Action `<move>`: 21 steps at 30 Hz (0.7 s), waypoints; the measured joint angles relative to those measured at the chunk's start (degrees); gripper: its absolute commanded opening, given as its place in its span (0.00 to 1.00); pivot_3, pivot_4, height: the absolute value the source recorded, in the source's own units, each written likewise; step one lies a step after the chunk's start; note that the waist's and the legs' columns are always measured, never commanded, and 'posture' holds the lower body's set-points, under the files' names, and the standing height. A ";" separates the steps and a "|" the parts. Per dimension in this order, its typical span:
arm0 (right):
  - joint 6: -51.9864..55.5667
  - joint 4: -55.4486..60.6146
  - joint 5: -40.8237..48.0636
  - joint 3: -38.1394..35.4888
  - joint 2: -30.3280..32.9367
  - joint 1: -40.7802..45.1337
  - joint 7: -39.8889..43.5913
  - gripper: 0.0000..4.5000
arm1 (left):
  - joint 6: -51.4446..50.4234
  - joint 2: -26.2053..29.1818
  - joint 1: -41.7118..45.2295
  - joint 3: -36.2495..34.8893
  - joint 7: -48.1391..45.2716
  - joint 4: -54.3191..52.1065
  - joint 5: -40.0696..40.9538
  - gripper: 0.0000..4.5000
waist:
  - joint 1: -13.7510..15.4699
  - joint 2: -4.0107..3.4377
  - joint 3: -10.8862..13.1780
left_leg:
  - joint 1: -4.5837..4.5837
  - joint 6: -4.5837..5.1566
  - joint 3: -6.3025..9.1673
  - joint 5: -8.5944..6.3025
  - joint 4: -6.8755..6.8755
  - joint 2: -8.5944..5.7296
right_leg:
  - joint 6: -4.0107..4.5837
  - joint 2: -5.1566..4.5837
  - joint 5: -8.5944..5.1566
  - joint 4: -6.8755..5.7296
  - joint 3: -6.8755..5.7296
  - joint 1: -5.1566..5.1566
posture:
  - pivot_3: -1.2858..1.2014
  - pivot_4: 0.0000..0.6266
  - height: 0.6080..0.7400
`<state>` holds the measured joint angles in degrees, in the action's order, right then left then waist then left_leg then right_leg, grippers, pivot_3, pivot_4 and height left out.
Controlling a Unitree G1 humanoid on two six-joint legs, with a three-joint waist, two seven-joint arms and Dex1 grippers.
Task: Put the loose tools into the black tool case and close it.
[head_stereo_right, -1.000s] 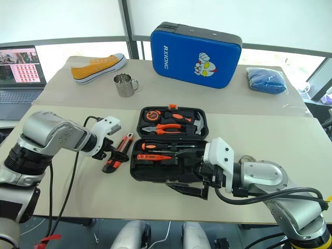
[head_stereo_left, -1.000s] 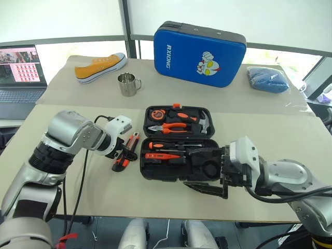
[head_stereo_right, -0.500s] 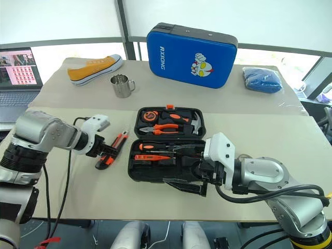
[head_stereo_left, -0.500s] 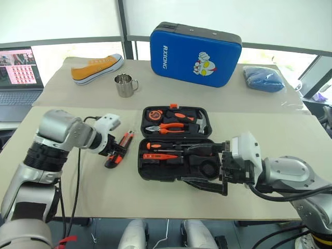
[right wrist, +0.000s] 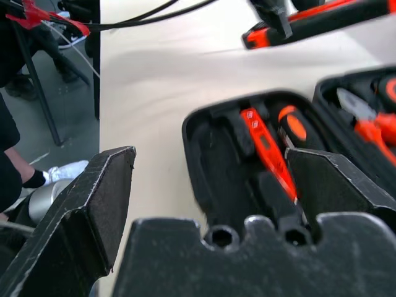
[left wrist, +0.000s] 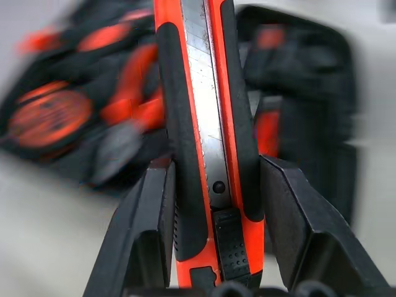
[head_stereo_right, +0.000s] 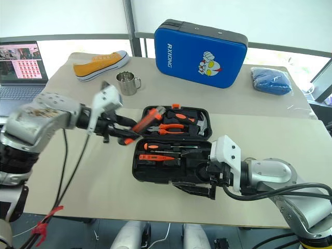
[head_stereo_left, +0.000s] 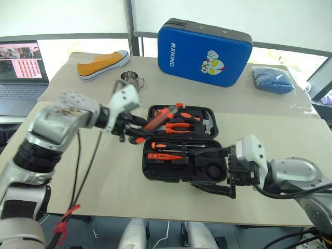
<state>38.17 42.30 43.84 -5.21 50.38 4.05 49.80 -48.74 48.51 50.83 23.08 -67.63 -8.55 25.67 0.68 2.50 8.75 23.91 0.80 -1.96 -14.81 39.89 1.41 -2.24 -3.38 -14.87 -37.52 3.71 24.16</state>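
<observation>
Beige tabletop (head_stereo_left: pixel 104 192) ran under a bright window, with a laptop (head_stereo_left: pixel 23 70), a yellow shoe (head_stereo_left: pixel 102 63), a steel mug (head_stereo_left: pixel 132 79), a blue zip case (head_stereo_left: pixel 205 45) and a blue cloth bundle (head_stereo_left: pixel 273 80) along its far side. You had the black tool case (head_stereo_left: pixel 179 145) lying open in the middle, its lid half holding pliers (head_stereo_left: pixel 179 124) and a hammer (head_stereo_left: pixel 206 123), its near half already carrying a screwdriver (head_stereo_left: pixel 171 147) and the slim tester screwdriver (head_stereo_left: pixel 162 156). Your left gripper (head_stereo_right: pixel 122 132) was clamped on the orange-black utility knife (left wrist: pixel 207 124), both fingers (left wrist: pixel 148 235) pressing its flanks near the butt end. Lifted clear of the table, the knife hung over the case's left edge, its long axis slanting up and away from the jaws toward the lid half. Your right gripper (head_stereo_left: pixel 220 168) stood with jaws spread wide and holding nothing, low at the case's near right corner. Judging by this, the left arm was the one to finish the placement, and you would have needed to swing the knife's length parallel to the long slots before lowering it. I could not tell which recess was the knife's.
</observation>
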 measured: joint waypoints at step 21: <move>0.90 4.68 1.15 -6.24 1.85 -9.07 -4.46 1.00 | -3.52 -9.68 6.39 22.46 -10.44 -2.71 -17.53 0.35 | -0.04 -0.14 -0.09 | -0.18 0.05 0.07 -0.02 0.15 -0.07 | -0.10 0.06 -0.06 -0.05 0.14 -0.29 | 0.52 0.24 0.99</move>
<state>39.07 46.98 45.00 -11.45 52.22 -5.02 45.34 -52.26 38.83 57.21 45.54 -78.07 -11.26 8.13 0.65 2.36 8.65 23.73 0.86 -1.88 -14.83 40.03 1.34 -2.34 -3.32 -14.93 -37.57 3.86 23.86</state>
